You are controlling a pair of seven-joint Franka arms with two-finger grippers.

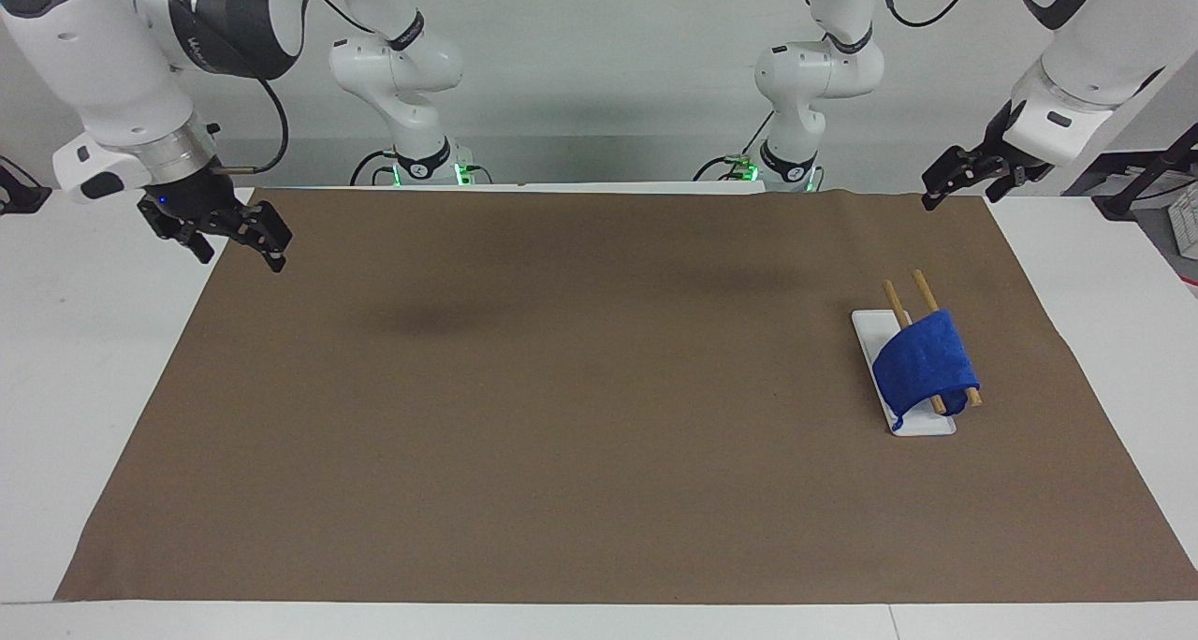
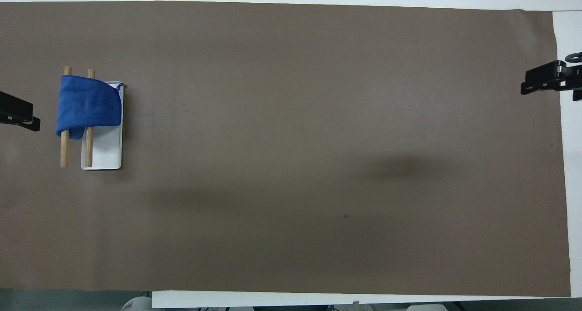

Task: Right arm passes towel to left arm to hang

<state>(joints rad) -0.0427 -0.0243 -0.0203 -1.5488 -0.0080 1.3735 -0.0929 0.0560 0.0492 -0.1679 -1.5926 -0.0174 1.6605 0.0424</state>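
One blue towel (image 1: 925, 364), two wooden rods (image 1: 904, 301), one white tray (image 1: 869, 327), one brown mat (image 1: 562, 415).

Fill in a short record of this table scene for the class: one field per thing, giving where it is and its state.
towel: small bright blue cloth towel, draped over two wooden rods
rack base: flat white rectangular tray, on the brown mat, toward the left arm's end
left claw: open, empty, raised over the left arm's end of the mat
right claw: open, empty, raised over the mat's edge at the right arm's end
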